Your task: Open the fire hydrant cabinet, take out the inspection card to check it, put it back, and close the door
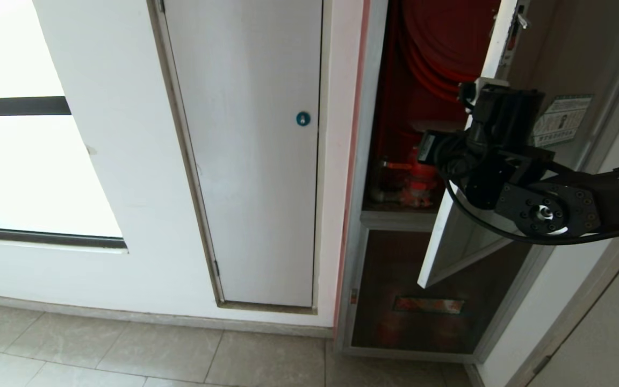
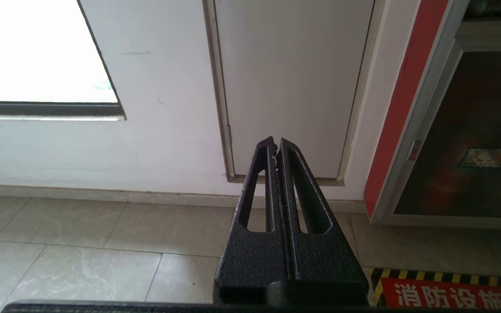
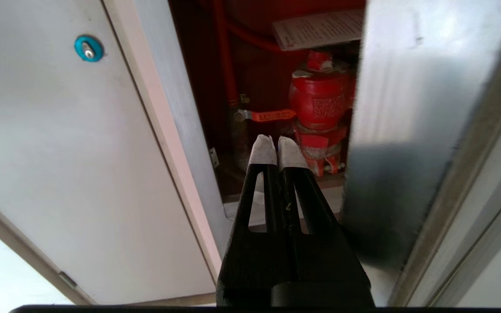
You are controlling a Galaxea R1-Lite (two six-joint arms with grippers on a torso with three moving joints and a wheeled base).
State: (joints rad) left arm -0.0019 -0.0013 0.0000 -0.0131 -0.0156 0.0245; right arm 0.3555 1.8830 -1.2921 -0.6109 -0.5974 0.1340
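Door of the fire hydrant cabinet stands ajar, long axis upright. Right gripper, clenched and empty, points into the gap toward the red valve; inspection card lies flat above it. Left gripper hangs clenched, low over the floor.

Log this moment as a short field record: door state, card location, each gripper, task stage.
door: silver-framed dark glass door swung partly open
cabinet: silver-framed red-lined fire hydrant cabinet, red valve visible inside
card: white printed inspection card inside, above the valve, untouched
right gripper: shut, empty, at the opening, aimed toward the valve
left gripper: shut, empty, parked low, facing the white panel door
stage: card not yet taken out
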